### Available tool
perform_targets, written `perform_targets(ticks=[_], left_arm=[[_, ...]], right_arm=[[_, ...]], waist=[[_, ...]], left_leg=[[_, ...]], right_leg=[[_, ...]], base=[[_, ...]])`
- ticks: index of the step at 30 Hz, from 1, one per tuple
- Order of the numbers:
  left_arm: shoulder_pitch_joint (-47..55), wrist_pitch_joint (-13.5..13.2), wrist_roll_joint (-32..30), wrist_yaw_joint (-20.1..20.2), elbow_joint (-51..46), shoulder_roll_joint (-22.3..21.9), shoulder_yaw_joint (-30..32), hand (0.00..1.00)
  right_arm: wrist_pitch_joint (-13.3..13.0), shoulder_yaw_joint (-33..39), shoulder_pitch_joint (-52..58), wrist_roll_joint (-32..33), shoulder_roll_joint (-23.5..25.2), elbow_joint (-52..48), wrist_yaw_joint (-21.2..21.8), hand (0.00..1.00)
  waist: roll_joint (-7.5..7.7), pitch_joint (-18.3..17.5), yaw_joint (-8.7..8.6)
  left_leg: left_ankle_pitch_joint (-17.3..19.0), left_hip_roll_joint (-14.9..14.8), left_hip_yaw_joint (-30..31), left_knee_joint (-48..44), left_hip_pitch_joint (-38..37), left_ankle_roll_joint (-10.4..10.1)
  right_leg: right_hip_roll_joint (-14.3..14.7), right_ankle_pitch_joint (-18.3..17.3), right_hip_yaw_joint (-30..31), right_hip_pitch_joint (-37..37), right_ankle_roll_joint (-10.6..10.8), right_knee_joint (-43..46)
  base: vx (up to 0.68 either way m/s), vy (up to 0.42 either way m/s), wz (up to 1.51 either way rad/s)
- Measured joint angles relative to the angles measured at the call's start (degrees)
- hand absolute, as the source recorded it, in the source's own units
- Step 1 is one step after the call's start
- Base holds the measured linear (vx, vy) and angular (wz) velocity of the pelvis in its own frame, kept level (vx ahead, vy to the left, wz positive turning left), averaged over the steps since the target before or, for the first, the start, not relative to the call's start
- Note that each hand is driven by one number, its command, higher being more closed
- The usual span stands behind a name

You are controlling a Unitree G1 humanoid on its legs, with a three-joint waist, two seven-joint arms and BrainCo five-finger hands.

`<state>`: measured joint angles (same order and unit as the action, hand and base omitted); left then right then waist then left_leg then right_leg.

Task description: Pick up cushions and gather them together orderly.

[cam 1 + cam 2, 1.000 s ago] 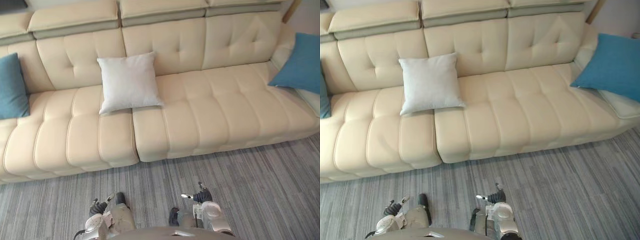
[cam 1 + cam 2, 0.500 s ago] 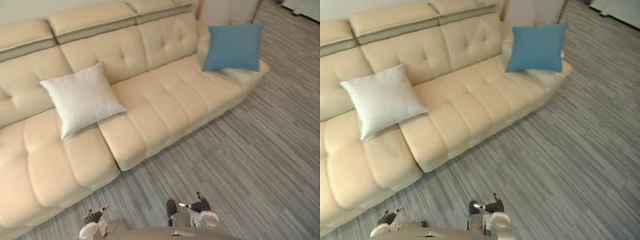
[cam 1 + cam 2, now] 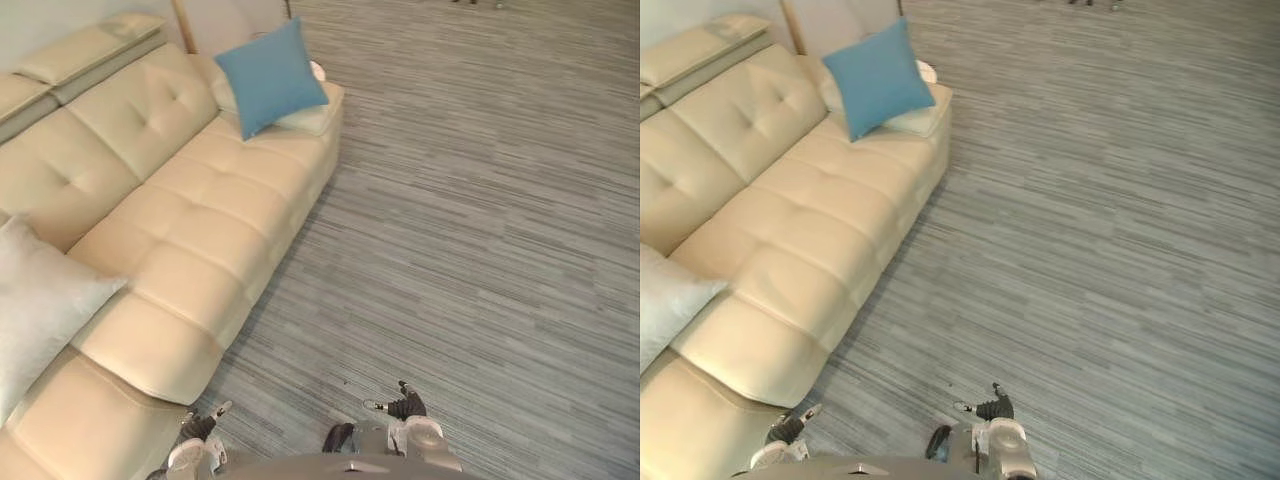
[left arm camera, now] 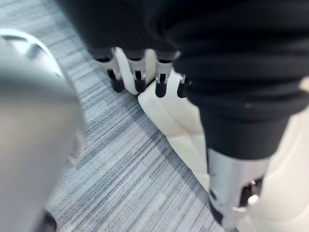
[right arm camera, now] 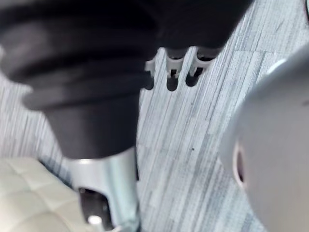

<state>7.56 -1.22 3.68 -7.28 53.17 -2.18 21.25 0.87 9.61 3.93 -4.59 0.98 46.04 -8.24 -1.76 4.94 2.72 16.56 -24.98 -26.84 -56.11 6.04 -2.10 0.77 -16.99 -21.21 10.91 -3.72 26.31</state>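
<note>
A blue cushion is seen at the far end of the sofa, propped against a cream pad on the end seat. A white cushion is seen on the near part of the seat, cut off by the view's left edge and well apart from the blue one. Both are judged to be light, soft and easily squashed, with a cloth cover that should not slip. A firm pinch on a corner or along an edge would serve, though a hold on two opposite edges would keep the shape better for orderly placing. Each cushion is square, so no long axis can be given. The blue one is turned on the slant, with one corner uppermost and its broad face towards the open floor. The white one is set with one corner pointing along the seat towards the blue. The left hand is held low over the floor beside the sofa's front, its fingers straight and side by side, the thumb apart, nothing held. The right hand is held low over bare floor, fingers likewise straight and relaxed, and empty.
</note>
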Motion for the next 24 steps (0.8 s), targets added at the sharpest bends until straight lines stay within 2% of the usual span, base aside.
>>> perform_targets(ticks=[1,2,3,4,6,7,9,10,11,12,13,14,15,16,18,19,20,22,24], left_arm=[[-0.15,-0.13,0.02,0.05,-0.84,-0.28,-0.24,0.00],[-0.59,-0.41,0.05,0.22,-0.93,-0.40,-0.78,0.00],[-1.05,-0.70,0.05,0.27,-0.96,-0.97,-1.15,0.00],[-1.16,-0.70,0.05,0.27,-0.94,-1.05,-1.16,0.00],[-2.06,-0.94,0.00,0.28,-1.00,-1.27,-1.19,0.00],[-2.24,-1.07,0.01,0.28,-0.99,-1.31,-1.21,0.00],[-2.58,-1.19,-0.01,0.20,-1.02,-1.68,-1.70,0.00],[-2.83,-1.20,-0.04,0.17,-1.02,-1.71,-1.76,0.00],[-2.99,-1.16,-0.05,0.21,-0.97,-1.24,-1.67,0.00],[-3.08,-1.12,-0.32,0.18,-0.76,-0.49,-1.74,0.00],[-3.66,-1.08,-0.51,0.16,-0.24,0.35,-1.84,0.00],[-3.93,-0.97,-0.50,0.05,-0.05,0.91,-2.66,0.00],[-4.04,-0.76,-0.51,0.04,0.34,1.26,-3.43,0.00],[-4.24,0.07,-0.54,0.04,0.49,1.54,-4.84,0.00],[-4.04,0.14,-0.57,0.04,0.42,1.47,-6.22,0.00],[-4.37,0.13,-0.60,0.03,0.32,1.44,-6.41,0.00],[-5.09,0.12,-0.74,0.04,0.28,1.40,-6.54,0.00],[-5.59,0.23,-1.23,0.03,0.56,1.38,-6.78,0.00],[-6.08,0.34,-1.65,-0.06,1.42,1.05,-6.81,0.00]], right_arm=[[0.14,0.03,0.21,1.02,0.05,0.36,-0.01,0.00],[0.34,0.07,0.21,2.14,0.06,0.52,-0.03,0.00],[0.56,0.18,0.18,2.69,0.10,0.64,-0.28,0.00],[0.57,0.18,0.18,2.75,0.10,0.66,-0.47,0.00],[0.56,0.24,-0.06,3.16,0.02,0.66,-0.73,0.00],[0.55,0.27,-0.19,3.17,0.01,0.66,-0.74,0.00],[0.57,0.28,-0.68,3.16,0.24,0.67,-1.00,0.00],[0.57,0.33,-0.67,3.16,0.52,0.69,-1.03,0.00],[0.58,0.58,-0.83,3.16,0.83,0.69,-1.03,0.00],[0.52,0.80,-0.71,3.16,1.40,0.54,-1.03,0.00],[0.57,1.40,-0.72,3.16,2.30,0.62,-0.98,0.00],[0.59,1.34,-0.77,3.17,2.38,0.63,-0.86,0.00],[0.59,1.47,-0.73,3.16,2.36,0.60,-0.82,0.00],[0.57,1.90,-0.69,3.16,2.32,0.40,-0.73,0.00],[0.57,1.65,-0.45,3.13,2.30,0.30,-0.51,0.00],[0.55,1.80,-0.47,3.12,2.32,-0.10,-0.53,0.00],[0.38,1.97,-0.70,3.11,2.34,-0.35,-0.55,0.00],[0.18,2.39,-1.55,3.12,2.38,-0.28,-0.53,0.00],[0.06,3.64,-2.15,3.16,2.39,-0.08,-0.55,0.00]], waist=[[0.20,0.00,0.34],[0.20,0.09,0.65],[0.25,0.21,1.02],[0.24,0.21,1.11],[0.28,0.32,2.10],[0.24,0.34,2.31],[0.20,0.24,3.12],[0.40,-0.16,3.65],[0.76,-0.44,3.74],[2.30,-0.89,3.44],[4.04,-0.76,3.68],[4.52,-0.43,3.72],[4.60,-0.33,3.53],[4.18,1.08,2.95],[3.12,1.72,2.12],[3.26,1.57,1.83],[3.28,1.57,1.81],[3.66,1.83,1.82],[3.67,1.93,1.17]], left_leg=[[0.52,2.68,4.40,-1.87,4.21,-0.82],[1.39,6.07,8.08,0.29,8.48,-1.33],[1.61,8.51,9.86,6.11,10.79,-0.93],[1.69,8.99,10.22,7.67,11.17,-0.78],[1.02,12.53,14.15,18.79,14.88,-1.24],[0.40,13.02,14.81,21.09,15.32,-1.44],[-4.07,14.49,17.66,28.64,16.00,-1.09],[-7.28,15.04,17.94,28.05,15.28,-0.08],[-6.84,15.76,17.68,27.03,15.06,0.37],[-4.72,16.71,16.35,26.30,14.62,0.93],[-2.28,17.81,13.77,25.89,12.68,2.02],[-1.08,18.50,12.71,26.00,10.76,2.74],[-0.55,19.03,12.51,26.17,9.49,3.37],[1.56,20.10,12.50,26.91,4.07,4.20],[3.21,20.43,12.50,27.99,-1.41,4.81],[3.37,20.50,12.56,30.12,-3.70,4.81],[3.88,20.42,12.77,33.13,-6.06,4.22],[5.01,20.42,12.78,36.19,-8.62,3.38],[5.28,20.41,12.82,39.01,-12.29,3.03]], right_leg=[[1.26,1.20,1.85,-1.51,-0.02,-3.02],[1.99,1.79,3.40,-3.20,0.64,-6.00],[2.47,2.94,5.10,-5.09,0.62,-8.19],[2.55,2.95,5.57,-5.45,0.61,-8.52],[2.60,2.37,9.37,-8.40,1.53,-10.57],[2.51,2.16,9.89,-8.99,1.90,-10.98],[2.42,0.57,12.97,-10.34,3.73,-11.36],[2.08,-0.46,14.97,-11.08,4.60,-11.16],[1.19,-0.97,15.76,-11.27,4.85,-10.56],[-0.47,-1.97,16.13,-11.13,6.05,-9.03],[-2.85,-2.51,16.76,-9.41,7.02,-3.16],[-4.07,-1.83,17.29,-6.46,8.12,5.27],[-4.82,-0.66,17.24,-4.62,9.41,10.53],[-7.14,5.03,17.29,-0.44,10.33,25.95],[-8.83,4.93,15.67,4.70,9.76,38.12],[-9.59,4.51,13.96,7.51,9.02,39.10],[-9.66,3.68,12.39,10.61,8.02,37.71],[-9.41,2.96,10.93,15.19,7.54,31.58],[-7.74,4.10,10.14,16.47,6.75,14.28]], base=[[0.24,-0.098,-1.23],[0.29,-0.031,-1.24],[0.28,0.018,-0.95],[0.33,0.083,-0.84],[0.38,0.133,-0.69],[0.27,0.134,-0.61],[0.34,0.212,-0.75],[0.44,0.281,-0.75],[0.41,0.248,-0.55],[0.56,0.291,-0.48],[0.64,0.336,-0.50],[0.53,0.274,-0.42],[0.47,0.242,-0.13],[0.37,0.158,0.02],[0.46,0.167,0.19],[0.49,0.112,0.23],[0.42,0.060,0.08],[0.38,-0.007,-0.03],[0.50,-0.098,0.15]])
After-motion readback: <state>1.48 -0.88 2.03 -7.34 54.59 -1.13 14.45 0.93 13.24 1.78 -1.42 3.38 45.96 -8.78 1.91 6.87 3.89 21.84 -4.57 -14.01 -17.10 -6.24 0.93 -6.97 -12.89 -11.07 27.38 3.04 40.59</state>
